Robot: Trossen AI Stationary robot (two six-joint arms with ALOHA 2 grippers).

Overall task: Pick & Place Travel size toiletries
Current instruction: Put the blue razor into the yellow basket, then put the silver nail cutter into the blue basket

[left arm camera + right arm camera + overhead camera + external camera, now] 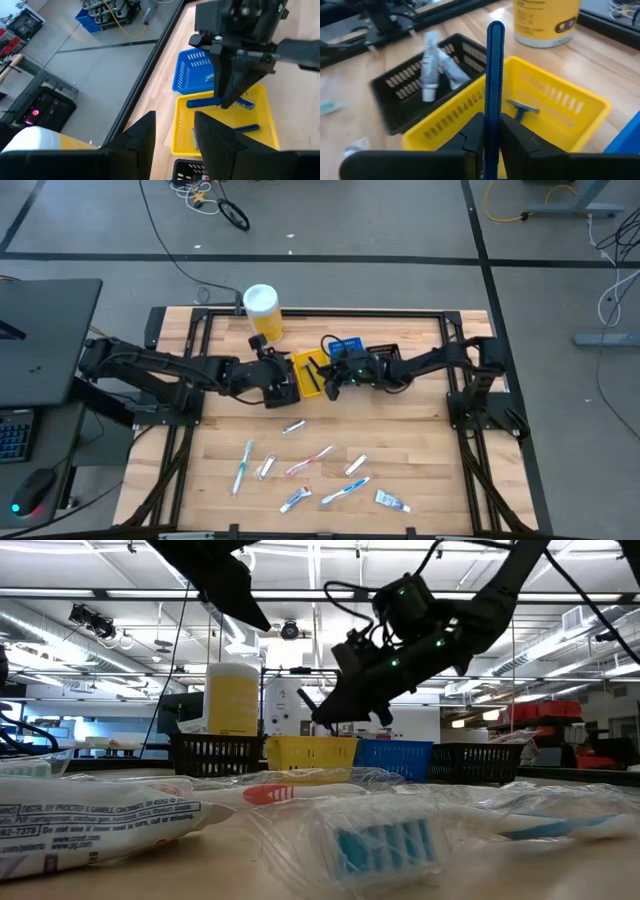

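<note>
The razor (495, 75) with the blue handle sits pinched between the right gripper's (491, 132) narrow fingers, standing upright over the yellow bin (560, 107), so you are at the drop. In the high view that right gripper (335, 377) hangs at the table's 12 o'clock edge, just above the yellow bin (308, 373). One razor (521, 107) already lies inside the bin, and the left wrist view shows its blue handle (246, 128) on the floor. The black bin (402, 95) beside it holds two white tubes (429, 67), so sorting is partly done.

The left gripper (174, 131) waits just beside the yellow bin on its 9 o'clock side, fingers apart and holding nothing.

Plenty is left for you: toward 6 o'clock, well apart from the bins, loose items lie scattered on the wood, among them a teal toothbrush (241, 467), a pink toothbrush (310, 462), a blue toothbrush (345, 492) and a white tube (392, 501). I judge the task around a third done, with this razor about to be released.
</note>
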